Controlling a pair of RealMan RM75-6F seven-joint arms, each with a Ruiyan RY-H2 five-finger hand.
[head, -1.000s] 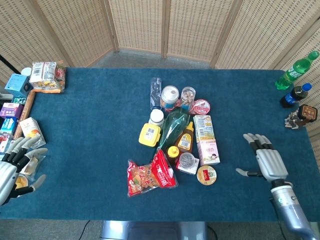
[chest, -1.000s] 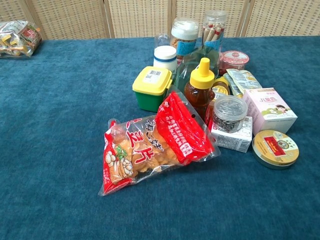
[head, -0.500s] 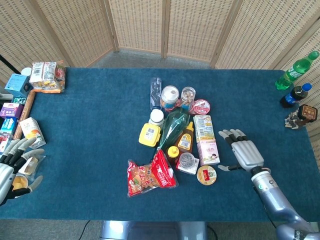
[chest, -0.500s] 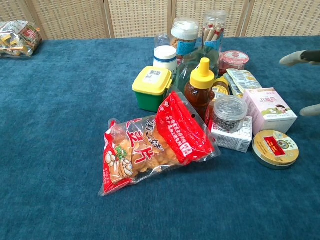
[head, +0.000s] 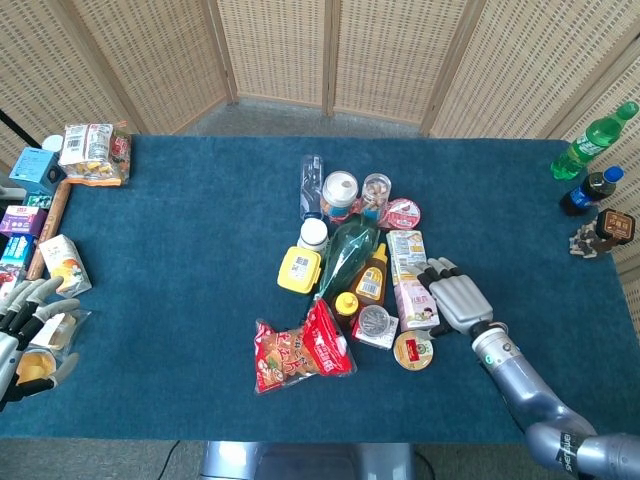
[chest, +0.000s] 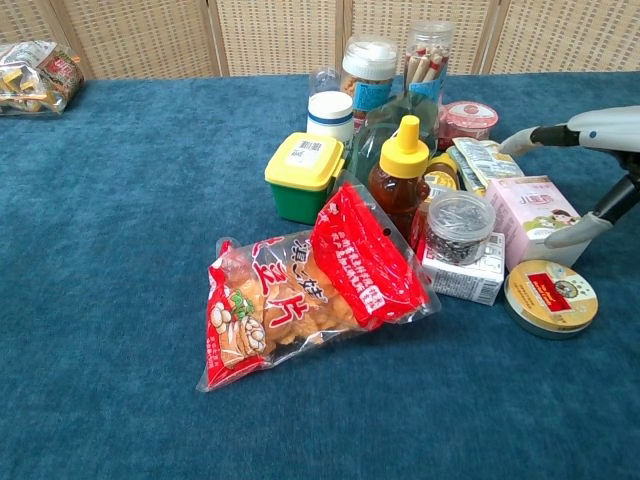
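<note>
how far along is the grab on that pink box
Done: the right hand has reached the pile, beside the pink box. In hand: its fingers are spread beside the box, not yet around it. Left: nothing is gripped or lifted; the box sits on the table.

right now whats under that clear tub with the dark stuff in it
The clear tub sits on a white box. The box's front face shows; its top is covered by the tub.

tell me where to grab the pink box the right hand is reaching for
Grip the pink box across its two long side faces, coming from its right, where the right hand already hovers with fingers apart. That side is bare table; the left side is crowded by the jar and honey bottle.
</note>
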